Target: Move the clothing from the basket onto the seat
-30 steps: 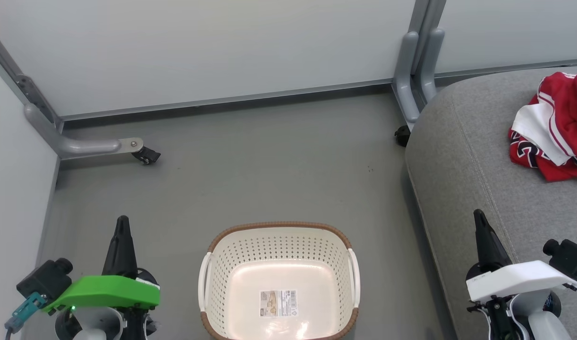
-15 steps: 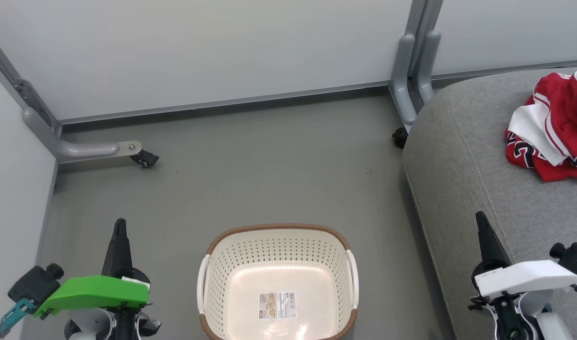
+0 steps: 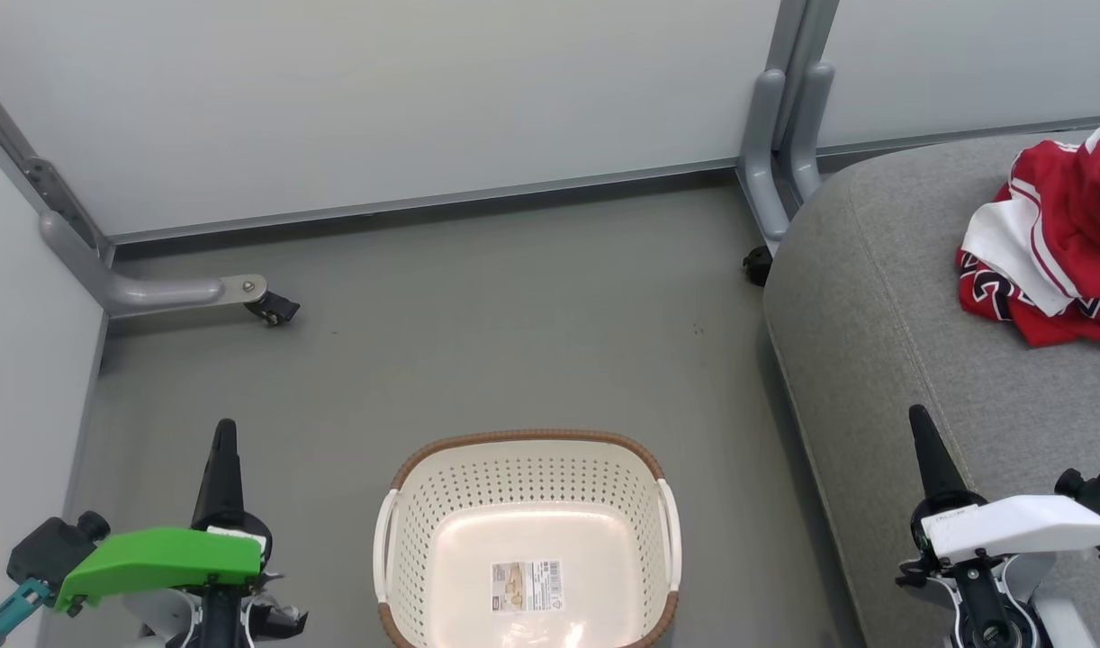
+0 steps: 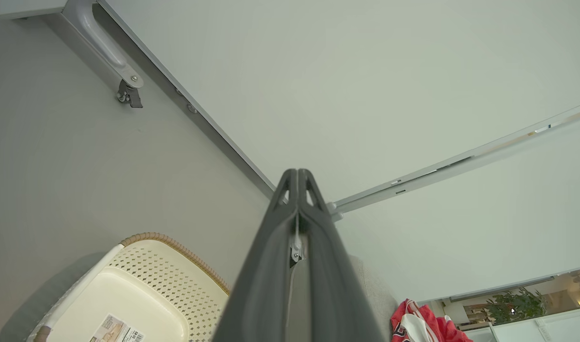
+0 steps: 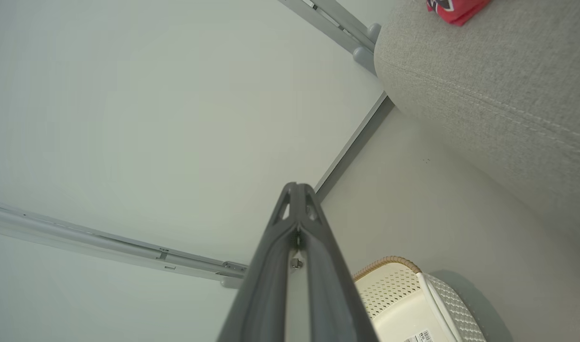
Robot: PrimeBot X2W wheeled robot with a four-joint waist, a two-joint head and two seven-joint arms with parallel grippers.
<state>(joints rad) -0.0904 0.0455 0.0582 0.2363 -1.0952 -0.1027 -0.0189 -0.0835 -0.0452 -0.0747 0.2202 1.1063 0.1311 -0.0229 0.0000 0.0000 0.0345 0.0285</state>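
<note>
The red and white clothing (image 3: 1050,238) lies crumpled on the grey seat (image 3: 919,306) at the right; it also shows in the left wrist view (image 4: 425,325) and the right wrist view (image 5: 453,7). The cream basket (image 3: 527,544) with the brown rim stands on the floor at the bottom centre, holding nothing but its barcode sticker. My left gripper (image 3: 224,430) is shut, left of the basket, gripping nothing. My right gripper (image 3: 919,416) is shut over the seat's front edge, well below the clothing. Both wrist views show the fingers (image 4: 297,190) (image 5: 297,199) pressed together.
Pale partition panels (image 3: 379,99) close off the back and left. Their grey feet with castors (image 3: 266,306) (image 3: 757,263) stand on the grey floor (image 3: 496,324). Open floor lies between the basket and the panels.
The whole head view has shifted slightly, so the camera moved. Both grippers sit a little lower and further out in the view, still shut.
</note>
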